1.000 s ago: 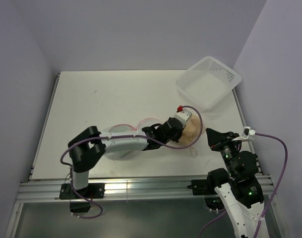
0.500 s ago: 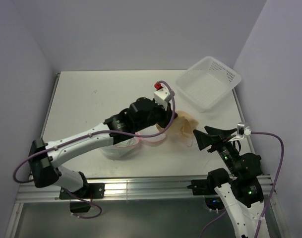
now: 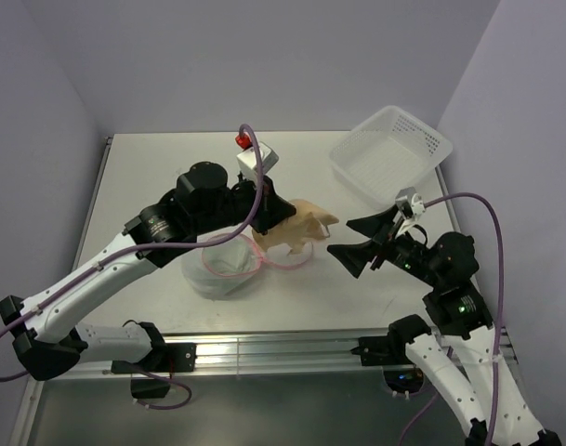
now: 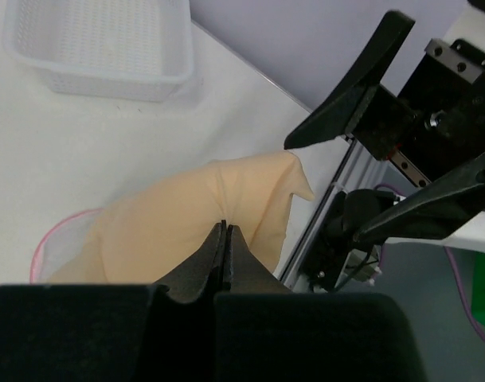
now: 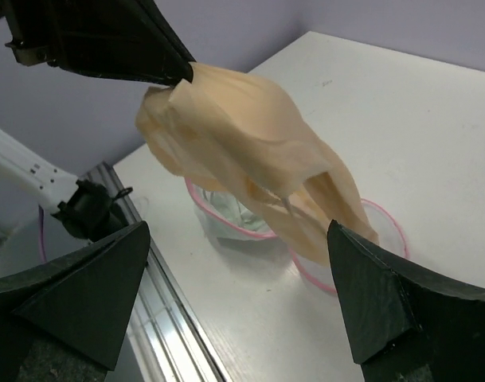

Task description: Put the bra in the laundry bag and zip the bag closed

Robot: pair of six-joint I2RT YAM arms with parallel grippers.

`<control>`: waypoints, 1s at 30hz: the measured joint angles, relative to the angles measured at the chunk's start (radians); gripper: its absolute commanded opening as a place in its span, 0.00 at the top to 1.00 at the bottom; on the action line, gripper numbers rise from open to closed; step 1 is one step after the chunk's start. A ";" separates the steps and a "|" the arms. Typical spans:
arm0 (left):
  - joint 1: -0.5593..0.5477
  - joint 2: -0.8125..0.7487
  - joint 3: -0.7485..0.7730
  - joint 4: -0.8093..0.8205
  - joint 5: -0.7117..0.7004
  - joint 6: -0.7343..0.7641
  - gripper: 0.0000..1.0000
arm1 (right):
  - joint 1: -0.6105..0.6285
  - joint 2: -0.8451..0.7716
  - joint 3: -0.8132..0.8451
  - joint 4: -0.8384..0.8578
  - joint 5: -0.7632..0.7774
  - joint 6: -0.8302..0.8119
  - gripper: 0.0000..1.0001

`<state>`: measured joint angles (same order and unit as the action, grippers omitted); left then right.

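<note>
The beige bra [image 3: 299, 228] hangs in the air from my left gripper [image 3: 267, 220], which is shut on its upper edge. It dangles over the open laundry bag [image 3: 217, 275], a white mesh pouch with a pink rim, and its lower end reaches the bag's open lid ring [image 3: 288, 258]. The left wrist view shows the closed fingertips [image 4: 226, 231] pinching the bra [image 4: 186, 231]. My right gripper [image 3: 341, 238] is open, just right of the bra and not touching it. In the right wrist view the bra [image 5: 242, 143] hangs above the bag [image 5: 226, 216].
A white perforated plastic basket [image 3: 390, 153] stands at the back right corner, tilted against the wall. The metal rail of the table's near edge [image 3: 264, 351] runs below the bag.
My left arm has lifted the bra and carried it left, from beside the right arm to over the bag. The right gripper has opened wide and swung up and left toward the bra.
</note>
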<state>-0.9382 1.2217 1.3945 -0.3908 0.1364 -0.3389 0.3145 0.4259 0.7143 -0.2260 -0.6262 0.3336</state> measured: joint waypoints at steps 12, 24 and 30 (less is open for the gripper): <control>0.031 -0.036 0.035 -0.144 0.106 -0.026 1.00 | 0.149 0.214 0.167 -0.005 -0.014 -0.236 0.00; 0.041 -0.037 0.035 -0.154 0.155 -0.052 1.00 | 0.329 0.366 0.202 -0.020 0.029 -0.356 0.44; 0.041 -0.037 0.055 -0.168 0.154 -0.067 0.88 | 0.329 0.388 0.201 0.019 0.065 -0.346 0.92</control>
<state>-0.8970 1.1851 1.4498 -0.5587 0.2905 -0.4057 0.6437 0.8139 0.9157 -0.2066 -0.5613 -0.0120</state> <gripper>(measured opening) 0.018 0.190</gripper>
